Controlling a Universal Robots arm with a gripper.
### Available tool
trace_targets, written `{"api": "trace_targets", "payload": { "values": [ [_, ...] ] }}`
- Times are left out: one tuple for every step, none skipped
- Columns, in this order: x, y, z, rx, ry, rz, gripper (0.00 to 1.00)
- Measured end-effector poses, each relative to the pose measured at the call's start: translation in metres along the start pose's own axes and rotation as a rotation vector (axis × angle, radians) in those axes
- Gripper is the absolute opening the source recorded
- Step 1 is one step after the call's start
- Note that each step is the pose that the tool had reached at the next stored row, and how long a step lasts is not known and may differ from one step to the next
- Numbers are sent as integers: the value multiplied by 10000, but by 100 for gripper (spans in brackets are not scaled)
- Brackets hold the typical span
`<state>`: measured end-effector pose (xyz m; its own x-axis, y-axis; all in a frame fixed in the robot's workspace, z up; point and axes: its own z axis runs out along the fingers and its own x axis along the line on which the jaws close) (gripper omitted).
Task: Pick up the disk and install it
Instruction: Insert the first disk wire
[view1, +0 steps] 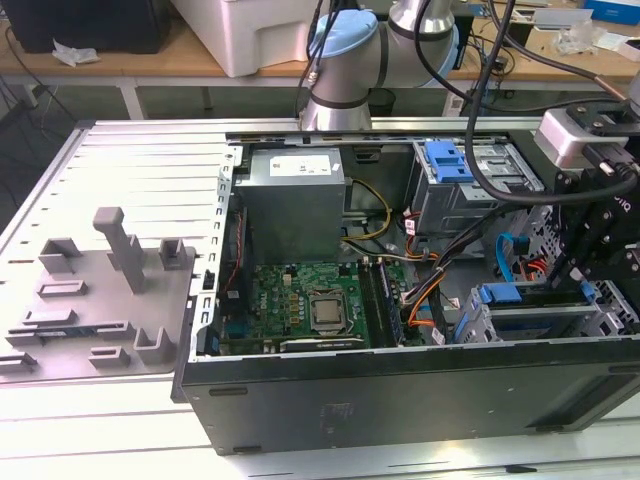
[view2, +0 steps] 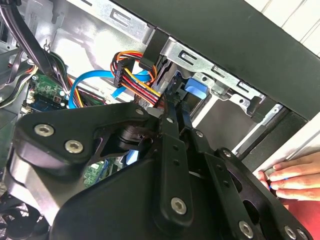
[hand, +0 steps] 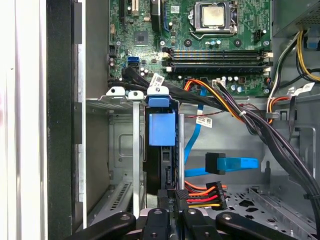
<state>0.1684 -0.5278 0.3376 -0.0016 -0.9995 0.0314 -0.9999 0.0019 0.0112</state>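
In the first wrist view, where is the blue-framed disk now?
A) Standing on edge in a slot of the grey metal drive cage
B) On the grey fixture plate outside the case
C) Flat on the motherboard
A: the disk stands on edge between the walls of the drive cage, below the motherboard.

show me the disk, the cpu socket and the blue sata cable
disk (hand: 162, 129): first wrist view, blue carrier face.
cpu socket (hand: 213, 15): first wrist view, metal lid centre.
blue sata cable (hand: 239, 163): first wrist view, flat connector end.
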Motion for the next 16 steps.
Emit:
{"api": "trace_targets", "payload": {
  "values": [
    [0, 0, 0, 0, 0, 0, 17],
    [0, 0, 0, 0, 0, 0, 17],
    [0, 0, 1, 0, 0, 0, 17],
    [0, 0, 2, 0, 0, 0, 17],
    [0, 0, 2, 0, 0, 0, 17],
    [0, 0, 2, 0, 0, 0, 17],
    [0, 0, 2, 0, 0, 0, 17],
    [0, 0, 2, 0, 0, 0, 17],
    [0, 0, 2, 0, 0, 0, 17],
    [0, 0, 2, 0, 0, 0, 17],
    [0, 0, 2, 0, 0, 0, 17],
    [0, 0, 3, 0, 0, 0, 17],
    [0, 0, 3, 0, 0, 0, 17],
    [0, 0, 4, 0, -2, 0, 17],
    [0, 0, 4, 0, -2, 0, 18],
    [0, 0, 4, 0, -2, 0, 24]
  ]
}}
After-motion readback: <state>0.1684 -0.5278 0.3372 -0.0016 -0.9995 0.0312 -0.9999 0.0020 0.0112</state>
